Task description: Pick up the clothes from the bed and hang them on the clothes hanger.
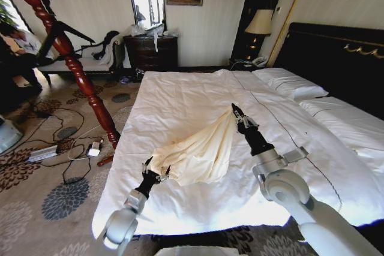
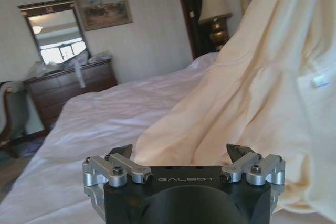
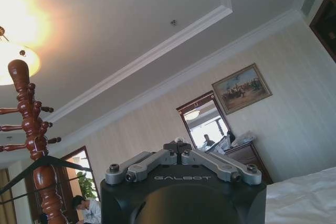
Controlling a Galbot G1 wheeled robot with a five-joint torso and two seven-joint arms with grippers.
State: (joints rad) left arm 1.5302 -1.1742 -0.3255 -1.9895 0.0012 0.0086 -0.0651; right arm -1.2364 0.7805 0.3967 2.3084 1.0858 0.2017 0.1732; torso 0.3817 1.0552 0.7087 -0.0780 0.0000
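The clothes (image 1: pixel 201 151), a pale cream garment, hang in a cone above the white bed (image 1: pixel 198 91). My right gripper (image 1: pixel 236 111) is shut on the garment's top end and holds it up; in the right wrist view the right gripper (image 3: pixel 177 145) has its fingers pressed together. My left gripper (image 1: pixel 156 171) sits at the garment's lower left corner. In the left wrist view the left gripper (image 2: pixel 180 153) is open, with the clothes (image 2: pixel 252 87) draped just beyond its fingertips. The black clothes hanger (image 1: pixel 75 31) hangs on the red-brown coat stand (image 1: pixel 78 70) left of the bed, and the clothes hanger (image 3: pixel 31 167) shows beside the stand's post.
Cables and a power strip (image 1: pixel 45 153) lie on the patterned carpet left of the stand. A dark dresser (image 1: pixel 150 52) with a mirror stands at the far wall, and a lamp (image 1: pixel 259 23) by the black headboard (image 1: pixel 336 52). Pillows (image 1: pixel 288 85) lie at the bed's right.
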